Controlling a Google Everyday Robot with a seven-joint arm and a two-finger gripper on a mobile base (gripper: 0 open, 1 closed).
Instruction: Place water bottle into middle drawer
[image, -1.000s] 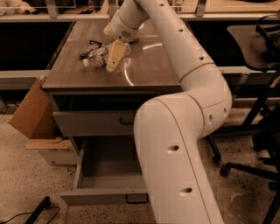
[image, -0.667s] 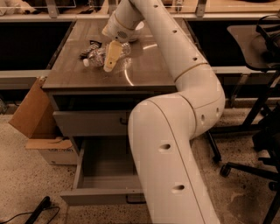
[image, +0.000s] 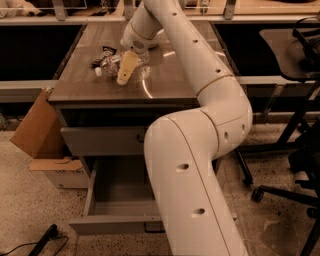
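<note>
1. The gripper (image: 125, 70) is down at the tabletop (image: 170, 85), right on top of the water bottle (image: 111, 64). It's open.
2. The water bottle lies on its side near the back left of the tabletop, white cap pointing left, with a dark wrapper (image: 102, 51) just behind it.
3. Below, the middle drawer (image: 117, 197) is pulled out, under the closed upper drawer front (image: 100, 141).
4. A cardboard box (image: 37, 127) sits on the floor to the left.

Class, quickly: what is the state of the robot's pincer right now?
Pincer: at the water bottle on the tabletop; open.
</note>
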